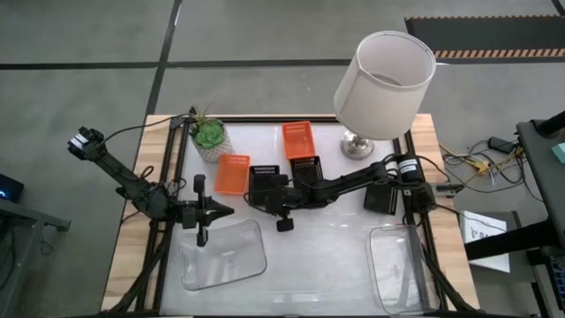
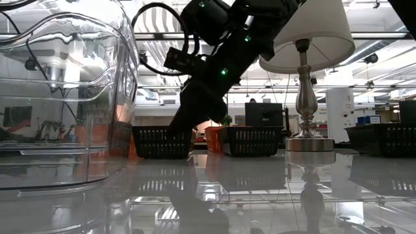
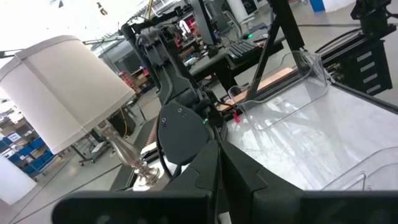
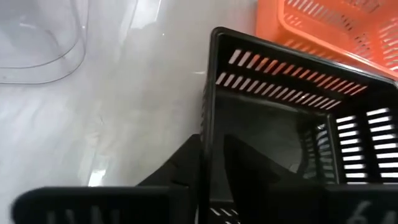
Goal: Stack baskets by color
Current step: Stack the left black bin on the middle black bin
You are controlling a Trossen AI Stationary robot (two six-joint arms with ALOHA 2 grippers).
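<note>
The right end effector (image 1: 265,196) is placed over a black basket (image 1: 265,183) near the middle of the tabletop (image 1: 327,256), with one finger (image 4: 180,171) outside its wall and one inside, closed on the wall. The left end effector (image 1: 225,211) is shut and empty, beside a clear tray (image 1: 223,254). Two orange baskets, three black baskets and two clear trays are counted.

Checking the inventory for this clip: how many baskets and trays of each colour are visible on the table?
Orange baskets: 2
Black baskets: 3
Clear trays: 2
Total: 7
</note>
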